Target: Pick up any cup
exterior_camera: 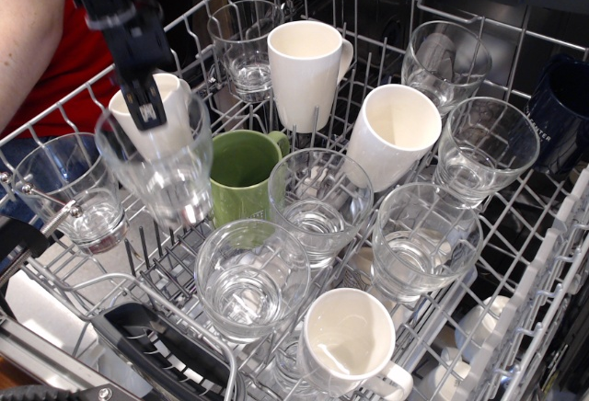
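Observation:
My black gripper [145, 111] comes down from the upper left and is shut on the rim of a clear glass cup [166, 176]. The cup hangs lifted above the dishwasher rack [110, 263], over the slot at the left front. Several more clear cups stand in the rack: one at the far left [74, 189], one at the front [250, 277], one in the middle [317, 203], one at the back [241, 47] and several on the right [423, 240].
A green mug [244, 176] sits right beside the lifted cup. White mugs stand behind the cup [170, 97], at the back [306, 70], in the middle [391, 134] and at the front [350, 341]. A person in red [55, 61] stands at the left. A dark blue mug [561, 107] is at the far right.

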Tool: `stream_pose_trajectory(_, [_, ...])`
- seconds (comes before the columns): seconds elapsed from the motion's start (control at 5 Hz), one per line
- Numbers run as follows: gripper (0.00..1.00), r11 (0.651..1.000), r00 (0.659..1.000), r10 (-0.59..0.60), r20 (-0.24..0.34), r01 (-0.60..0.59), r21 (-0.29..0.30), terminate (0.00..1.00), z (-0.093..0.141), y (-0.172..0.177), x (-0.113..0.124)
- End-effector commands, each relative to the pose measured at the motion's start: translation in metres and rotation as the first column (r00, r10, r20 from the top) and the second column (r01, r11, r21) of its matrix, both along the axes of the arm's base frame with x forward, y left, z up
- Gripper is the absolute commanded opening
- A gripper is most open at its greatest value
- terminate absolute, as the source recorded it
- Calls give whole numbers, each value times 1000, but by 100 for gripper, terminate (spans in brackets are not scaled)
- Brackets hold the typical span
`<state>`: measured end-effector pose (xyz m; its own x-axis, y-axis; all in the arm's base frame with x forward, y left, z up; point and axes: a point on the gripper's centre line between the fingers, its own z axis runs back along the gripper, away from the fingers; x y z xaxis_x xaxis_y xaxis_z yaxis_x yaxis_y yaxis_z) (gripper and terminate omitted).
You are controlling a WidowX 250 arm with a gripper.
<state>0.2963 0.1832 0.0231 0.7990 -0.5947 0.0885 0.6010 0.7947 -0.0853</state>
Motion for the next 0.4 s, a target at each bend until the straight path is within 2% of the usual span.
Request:
stream_pose_trajectory(0.0, [0, 994, 1000, -29, 3, 28, 109, 0, 82, 9, 14])
stream_pose_trajectory(0.2, [0, 993, 999, -50, -6, 50, 109, 100, 93, 14, 15])
